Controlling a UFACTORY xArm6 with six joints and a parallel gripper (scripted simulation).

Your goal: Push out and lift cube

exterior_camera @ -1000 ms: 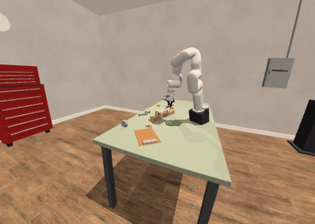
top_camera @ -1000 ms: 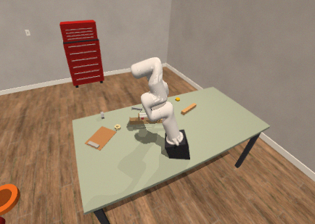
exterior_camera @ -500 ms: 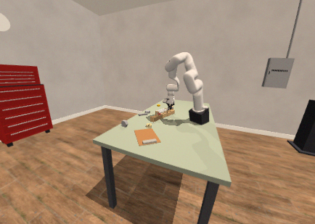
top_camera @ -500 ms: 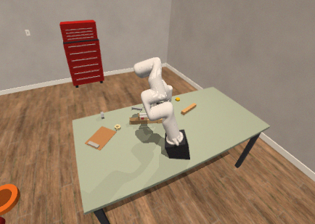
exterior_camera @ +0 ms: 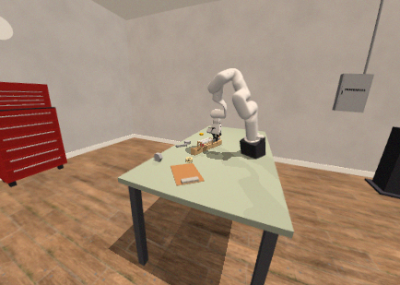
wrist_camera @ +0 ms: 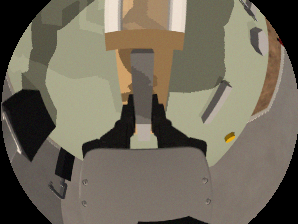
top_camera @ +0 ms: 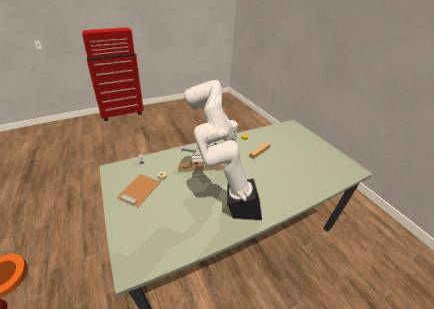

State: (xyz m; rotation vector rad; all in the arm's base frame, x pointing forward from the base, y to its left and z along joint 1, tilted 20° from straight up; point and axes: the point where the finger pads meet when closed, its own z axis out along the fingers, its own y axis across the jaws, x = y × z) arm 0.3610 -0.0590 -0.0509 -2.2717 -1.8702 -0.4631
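Observation:
My gripper [wrist_camera: 143, 102] [exterior_camera: 215, 133] is shut on a grey rod [wrist_camera: 141, 75] that sticks out ahead of the fingers. The rod's tip lies at the near end of the wooden channel [wrist_camera: 143, 38] [top_camera: 188, 167] [exterior_camera: 205, 146], which has pale side walls and runs away from me in the wrist view. The gripper stays outside the channel, just above the table. In the top view the arm hides most of the gripper. A small reddish patch [top_camera: 197, 159] shows at the channel there; I cannot tell whether it is the cube. The cube does not show clearly in the wrist view.
An orange clipboard [top_camera: 139, 189] [exterior_camera: 186, 174], a tape roll [top_camera: 162, 175] [exterior_camera: 188, 159], a grey cylinder [top_camera: 141, 158] [exterior_camera: 158, 157], a grey tool [top_camera: 188, 149] [wrist_camera: 216, 100], a wooden block [top_camera: 260, 150] and a small yellow piece [top_camera: 244, 137] [wrist_camera: 229, 137] lie on the table. The arm's black base [top_camera: 244, 203] stands near the channel.

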